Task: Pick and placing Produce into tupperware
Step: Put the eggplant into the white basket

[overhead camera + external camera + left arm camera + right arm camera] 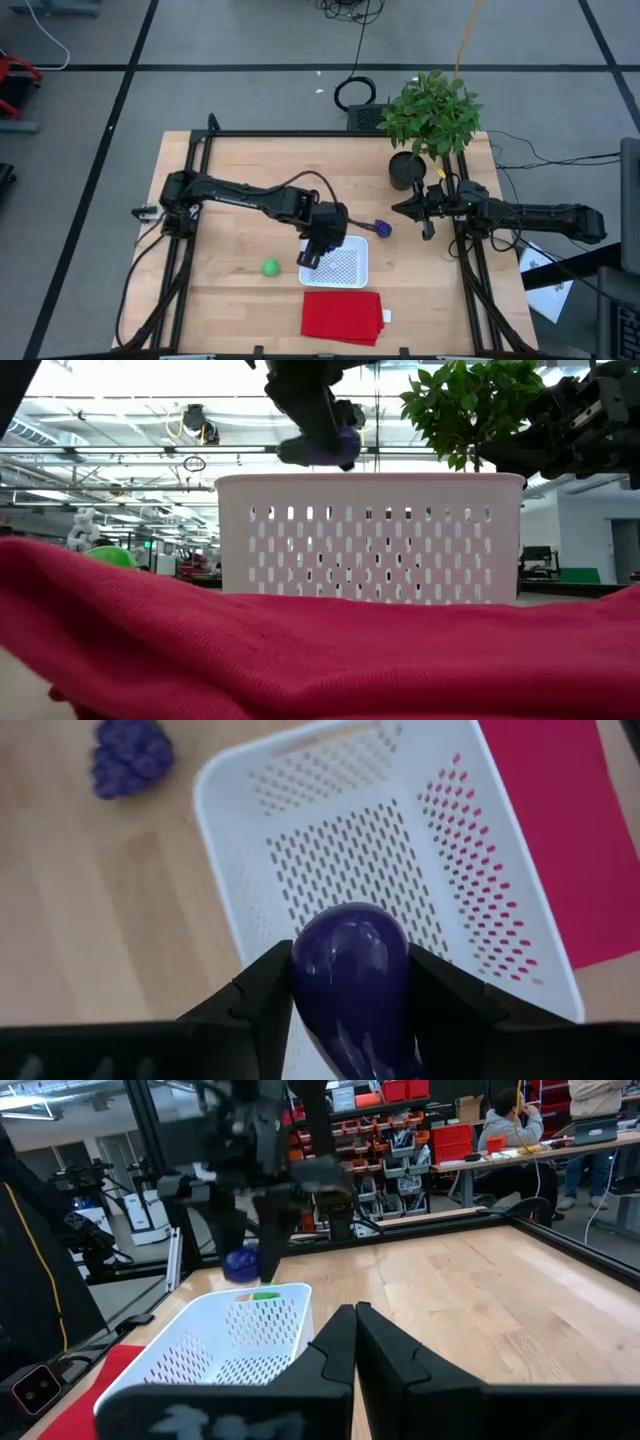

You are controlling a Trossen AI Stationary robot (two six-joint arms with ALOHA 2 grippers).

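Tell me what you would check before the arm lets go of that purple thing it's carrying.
1. Grip: left gripper shut on the smooth purple piece: ok.
2. Position: piece above the white basket, near one wall: ok.
3. Basket inside free of other items: ok.
4. Right gripper shut, parked near the plant pot, away from the basket: ok.
5. Bumpy purple piece and green ball on the table, outside the basket: not ok.

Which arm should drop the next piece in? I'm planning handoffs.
Left. Its gripper already grips a purple piece above the tupperware; the right gripper waits shut by the plant pot.
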